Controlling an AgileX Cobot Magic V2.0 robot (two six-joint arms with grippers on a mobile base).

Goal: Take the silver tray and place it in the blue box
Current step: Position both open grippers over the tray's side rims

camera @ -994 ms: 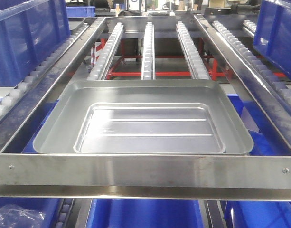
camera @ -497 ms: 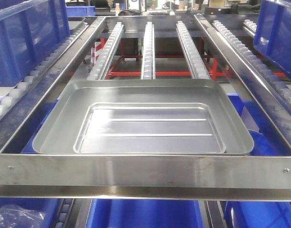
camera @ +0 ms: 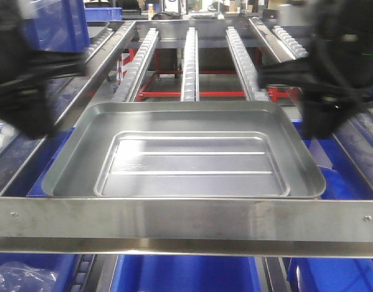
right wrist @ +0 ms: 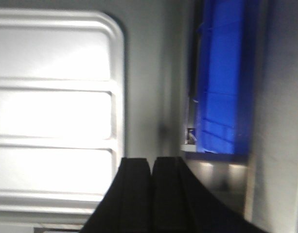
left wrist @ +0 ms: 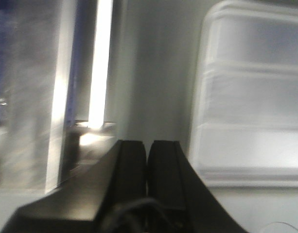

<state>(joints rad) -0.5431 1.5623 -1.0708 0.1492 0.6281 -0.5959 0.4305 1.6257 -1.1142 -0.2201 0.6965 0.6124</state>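
Steel roller rack [camera: 189, 61] bearing a large, shallow, shiny silver tray [camera: 186, 152].
It lies flat between the two pairs of jaws; left gripper [left wrist: 148, 160] and right gripper [right wrist: 151, 179] are both pinched closed on nothing. Probably light, stiff, slick: take its flared side rims. Side rails [camera: 110, 55] crowd both flanks; room opens upward. Deep blue plastic box [camera: 64, 24] stands beyond the left jaws.

blurred left arm [camera: 22, 79] and right arm [camera: 332, 79] extend forward, left tool [left wrist: 147, 150] and right tool [right wrist: 151, 167] both closed.
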